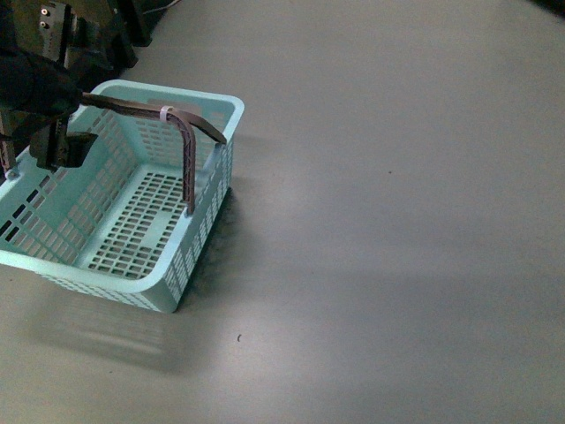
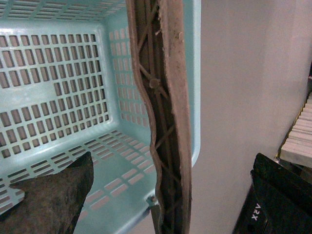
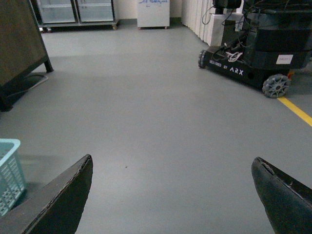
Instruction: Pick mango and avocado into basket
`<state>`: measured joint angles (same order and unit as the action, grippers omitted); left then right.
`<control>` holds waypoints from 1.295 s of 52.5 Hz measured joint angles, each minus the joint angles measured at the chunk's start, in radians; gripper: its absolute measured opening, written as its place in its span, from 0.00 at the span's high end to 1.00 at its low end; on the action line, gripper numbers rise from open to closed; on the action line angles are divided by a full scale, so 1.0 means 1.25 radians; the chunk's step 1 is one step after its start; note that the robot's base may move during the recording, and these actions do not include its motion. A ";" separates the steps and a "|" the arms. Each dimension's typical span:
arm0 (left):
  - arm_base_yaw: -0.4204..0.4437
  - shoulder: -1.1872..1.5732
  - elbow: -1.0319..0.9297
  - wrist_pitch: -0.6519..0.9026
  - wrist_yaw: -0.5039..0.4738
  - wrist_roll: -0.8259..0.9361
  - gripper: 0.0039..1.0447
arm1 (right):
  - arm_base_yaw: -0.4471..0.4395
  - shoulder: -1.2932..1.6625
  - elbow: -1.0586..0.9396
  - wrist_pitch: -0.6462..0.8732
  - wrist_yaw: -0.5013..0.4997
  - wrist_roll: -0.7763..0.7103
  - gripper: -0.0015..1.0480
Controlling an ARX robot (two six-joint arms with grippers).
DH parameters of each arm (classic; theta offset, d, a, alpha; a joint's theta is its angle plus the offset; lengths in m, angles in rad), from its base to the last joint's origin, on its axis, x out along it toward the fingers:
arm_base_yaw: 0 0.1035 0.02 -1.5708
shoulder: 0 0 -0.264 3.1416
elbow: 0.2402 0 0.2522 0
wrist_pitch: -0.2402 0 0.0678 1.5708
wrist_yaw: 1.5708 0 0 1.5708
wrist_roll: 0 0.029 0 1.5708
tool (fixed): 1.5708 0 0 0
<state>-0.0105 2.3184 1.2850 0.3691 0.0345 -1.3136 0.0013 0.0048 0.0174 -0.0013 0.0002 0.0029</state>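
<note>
Housing of the left arm, dark and bulky, crowds the top left corner of the front view. Below it the left gripper (image 1: pixel 60 146) hangs at the far left rim of the basket (image 1: pixel 190 256). The light teal basket takes up the left side of that view, on or just above the grey floor (image 1: pixel 397 221); which of the two I cannot tell. Its two brown handles (image 1: pixel 188 132) are raised and bound together with a white tie (image 1: pixel 165 113), and they reach from the right wall across to the left arm.

In the left wrist view the handles run down the middle, just beside the basket's rim. One dark finger (image 2: pixel 48 204) stands well clear of them over the slotted floor, so the left jaws are released and spread, with the handles passing between them. The other finger is hard to pick out against black robot parts.

The right gripper (image 3: pixel 170 204) shows only in its own wrist view. Its jaws are released, the fingers (image 3: pixel 58 204) wide apart with bare floor between them and a corner of the basket near one edge. Beyond stand a black wheeled robot base (image 3: pixel 253 53) and a yellow floor line (image 3: pixel 295 111).
</note>
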 joint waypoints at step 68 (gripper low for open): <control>-0.031 -0.224 -0.145 -0.003 0.048 -0.126 0.96 | 0.000 0.000 0.000 0.000 0.000 0.000 0.08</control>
<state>-0.0494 2.0384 1.1034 0.3649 0.0944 -1.4712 0.0013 0.0048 0.0174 -0.0013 -0.0002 0.0029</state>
